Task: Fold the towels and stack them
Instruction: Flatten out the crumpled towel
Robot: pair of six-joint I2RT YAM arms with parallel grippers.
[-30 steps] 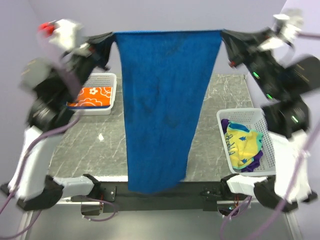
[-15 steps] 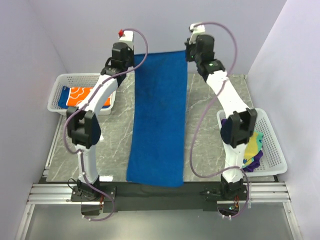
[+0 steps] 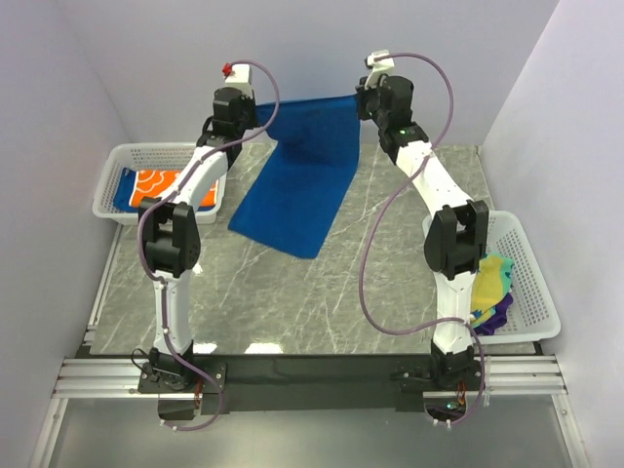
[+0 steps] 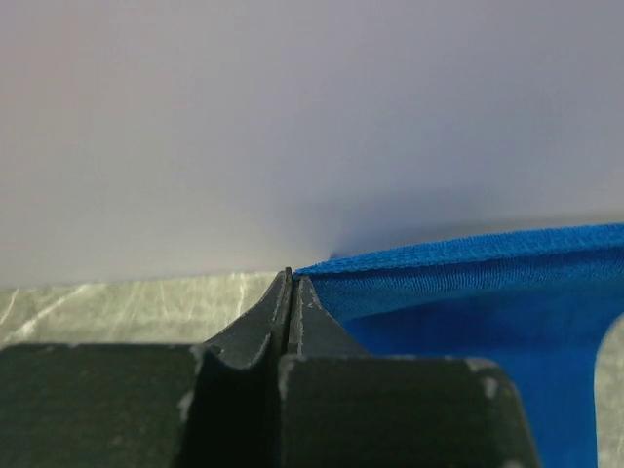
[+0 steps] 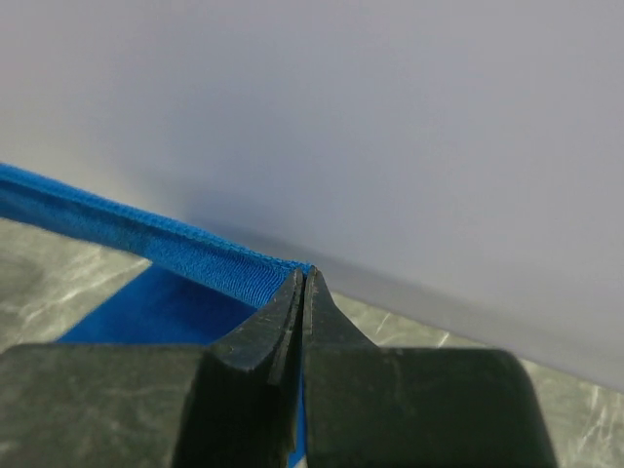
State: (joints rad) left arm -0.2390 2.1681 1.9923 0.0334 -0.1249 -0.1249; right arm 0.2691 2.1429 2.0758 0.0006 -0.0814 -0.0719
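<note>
A plain royal blue towel (image 3: 300, 175) hangs stretched between my two grippers at the far end of the table, its lower end lying on the marble top. My left gripper (image 3: 255, 114) is shut on its left top corner, seen in the left wrist view (image 4: 291, 278) beside the towel edge (image 4: 468, 255). My right gripper (image 3: 360, 99) is shut on the right top corner, seen in the right wrist view (image 5: 303, 276) with the towel hem (image 5: 175, 249). An orange towel with white flowers (image 3: 161, 184) lies in the left basket. Yellow, teal and purple towels (image 3: 487, 288) lie bunched in the right basket.
A white mesh basket (image 3: 117, 161) stands at the left edge and another (image 3: 531, 283) at the right edge. The grey wall is close behind both grippers. A small white scrap (image 3: 198, 268) lies on the marble near the left arm.
Both arms have reached far back toward the wall, carrying the blue towel away from the near edge. Its lower end now rests on the table's far half instead of hanging over the front.
</note>
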